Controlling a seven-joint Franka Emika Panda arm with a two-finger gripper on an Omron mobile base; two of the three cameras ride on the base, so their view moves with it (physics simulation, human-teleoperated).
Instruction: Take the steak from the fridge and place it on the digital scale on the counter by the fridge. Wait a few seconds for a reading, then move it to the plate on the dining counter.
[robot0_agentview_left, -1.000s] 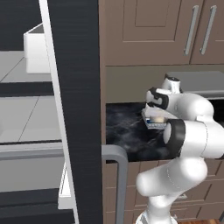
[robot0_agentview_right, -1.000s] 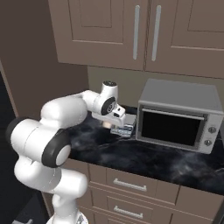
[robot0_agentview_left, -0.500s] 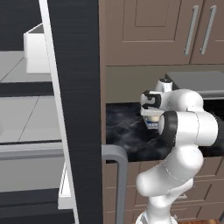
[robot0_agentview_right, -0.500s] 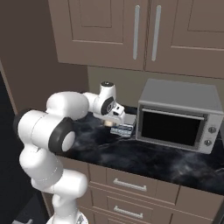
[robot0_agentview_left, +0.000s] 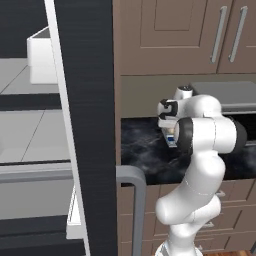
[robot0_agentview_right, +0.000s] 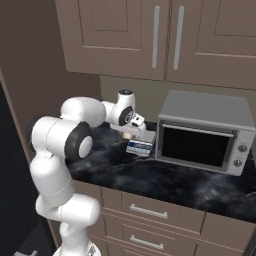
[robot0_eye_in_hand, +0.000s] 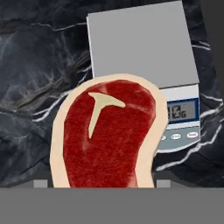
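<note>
The steak (robot0_eye_in_hand: 107, 135), red with a pale fat rim and a white T-shaped mark, is held in my gripper (robot0_agentview_right: 131, 132), which is shut on it. It hangs just above the counter (robot0_agentview_right: 150, 181), over the near edge of the digital scale (robot0_eye_in_hand: 140, 48). The steak covers part of the scale's front strip, and the scale's silver top plate is bare. In the right base view the scale (robot0_agentview_right: 140, 146) sits beside the grey oven, with the steak (robot0_agentview_right: 129, 135) showing as a pale bit under the hand. The fridge (robot0_agentview_left: 85, 125) stands open at the left. The plate and dining counter are out of view.
A boxy grey oven (robot0_agentview_right: 202, 132) stands right of the scale, close to my hand. Wall cabinets (robot0_agentview_right: 165, 35) hang above. The fridge door's curved handle (robot0_agentview_left: 136, 200) juts near the arm's base. A white bin (robot0_agentview_left: 42, 60) sits on the fridge door.
The arm's elbow and upper links have swung round while the hand stayed almost in place over the scale. The steak remains in the gripper.
</note>
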